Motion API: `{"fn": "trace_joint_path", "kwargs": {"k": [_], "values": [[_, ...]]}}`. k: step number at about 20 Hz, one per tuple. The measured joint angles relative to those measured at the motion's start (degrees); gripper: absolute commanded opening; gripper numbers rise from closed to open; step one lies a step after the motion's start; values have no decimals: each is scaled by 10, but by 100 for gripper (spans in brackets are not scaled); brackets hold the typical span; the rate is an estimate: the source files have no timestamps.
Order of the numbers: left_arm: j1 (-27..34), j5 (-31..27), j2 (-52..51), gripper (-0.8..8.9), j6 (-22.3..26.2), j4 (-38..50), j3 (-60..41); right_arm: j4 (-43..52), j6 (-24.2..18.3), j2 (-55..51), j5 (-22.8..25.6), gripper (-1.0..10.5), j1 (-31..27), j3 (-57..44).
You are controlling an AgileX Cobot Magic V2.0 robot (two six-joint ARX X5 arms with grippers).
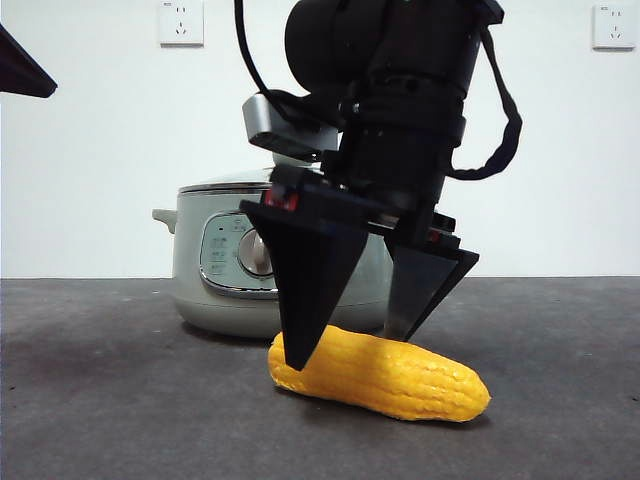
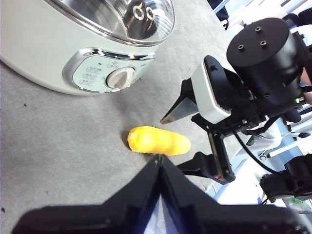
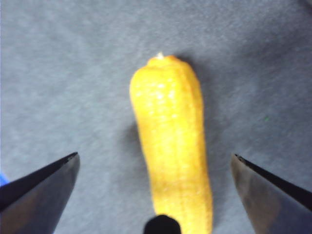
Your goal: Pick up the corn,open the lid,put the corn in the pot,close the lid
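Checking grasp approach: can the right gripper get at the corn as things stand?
Probably yes. The right gripper is open, its jaws straddling the corn lying on the table, with nothing between them.

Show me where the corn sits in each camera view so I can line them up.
Front view: the corn lies on the table before the pot, the open right tool straddling it.
Left wrist view: lower centre, just beyond the shut left tool.
Right wrist view: centre, between the two jaws.
Shared landmark: the right tool, in all three views.
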Motion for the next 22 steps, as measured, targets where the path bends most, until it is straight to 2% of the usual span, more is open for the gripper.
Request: {"fn": "trace_joint_path", "kwargs": {"k": [4,7,14,18,22], "values": [[0,0,0,-4,0,0,0,3,-4,27,4,355,0,0],[0,0,0,-4,0,0,0,9,-5,30,6,-27,0,0],[0,-5,14,-5,3,-3,20,12,-6,30,12,-11,0,0],[-10,-5,59,-5,4,-3,95,-16,-5,21,14,-11,0,0],[-41,-32,137,-5,9,-3,199,-75,2,-51,14,-11,-2,0]]}}
